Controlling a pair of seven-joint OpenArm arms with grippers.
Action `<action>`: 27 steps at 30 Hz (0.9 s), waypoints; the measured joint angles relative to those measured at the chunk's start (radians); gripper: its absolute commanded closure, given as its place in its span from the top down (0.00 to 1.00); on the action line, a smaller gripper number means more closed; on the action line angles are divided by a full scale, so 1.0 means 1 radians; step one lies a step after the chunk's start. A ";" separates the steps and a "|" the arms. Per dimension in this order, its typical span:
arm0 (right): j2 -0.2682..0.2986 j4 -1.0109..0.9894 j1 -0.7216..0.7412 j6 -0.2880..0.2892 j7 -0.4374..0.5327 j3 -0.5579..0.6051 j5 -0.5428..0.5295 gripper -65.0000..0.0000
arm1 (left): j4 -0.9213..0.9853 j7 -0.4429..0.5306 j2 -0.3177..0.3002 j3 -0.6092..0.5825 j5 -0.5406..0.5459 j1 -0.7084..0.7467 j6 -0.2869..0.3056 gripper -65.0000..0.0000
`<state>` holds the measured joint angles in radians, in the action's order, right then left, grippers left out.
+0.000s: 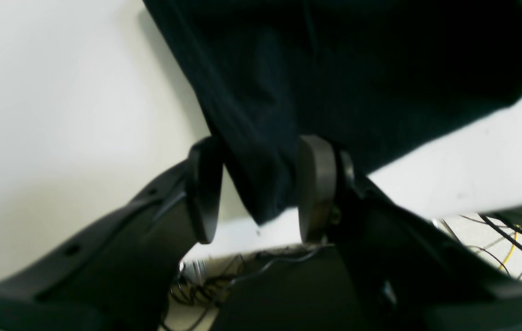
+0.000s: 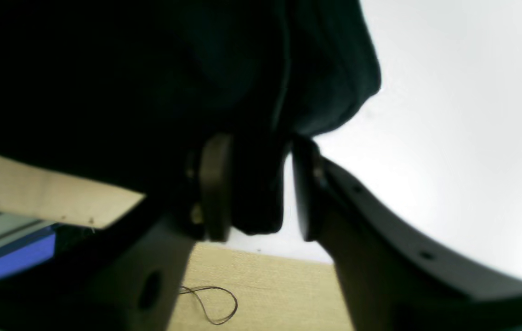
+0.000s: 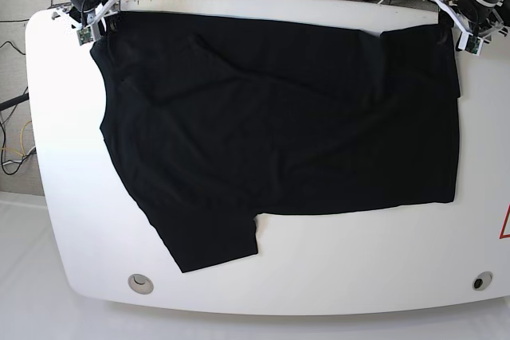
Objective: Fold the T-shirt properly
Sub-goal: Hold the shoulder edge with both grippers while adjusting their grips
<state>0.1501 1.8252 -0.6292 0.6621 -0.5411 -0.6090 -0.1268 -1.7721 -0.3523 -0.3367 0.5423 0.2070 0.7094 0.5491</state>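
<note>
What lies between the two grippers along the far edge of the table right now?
In the base view, only the T-shirt spans that stretch: its black cloth runs unbroken from the right gripper to the left gripper, a corner between each gripper's jaws.

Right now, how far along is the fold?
Early. The T-shirt lies mostly spread on the table, no finished fold showing. Each gripper sits at a far corner: the left gripper and right gripper both have cloth between parted jaws. All the folding remains.
</note>
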 measured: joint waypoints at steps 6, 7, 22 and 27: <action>0.000 0.010 0.003 0.000 -0.007 0.000 0.000 0.49 | -0.001 -0.010 -0.005 0.010 -0.001 -0.064 0.000 0.51; -0.001 0.014 0.003 0.000 -0.011 0.002 0.005 0.49 | -0.001 -0.043 -0.004 0.013 -0.002 -0.081 0.002 0.53; 0.003 0.036 0.009 -0.006 -0.014 0.014 0.045 0.17 | -0.019 -0.046 -0.002 0.021 0.000 -0.101 -0.003 0.20; -0.003 0.034 0.005 -0.005 -0.013 0.022 0.045 0.00 | -0.019 -0.055 0.002 0.010 0.002 -0.077 -0.004 0.00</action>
<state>0.1467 1.8587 -0.6243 0.6571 -0.5537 -0.5869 -0.0818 -1.7908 -0.4072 -0.3347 0.5526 0.2092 0.6323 0.5453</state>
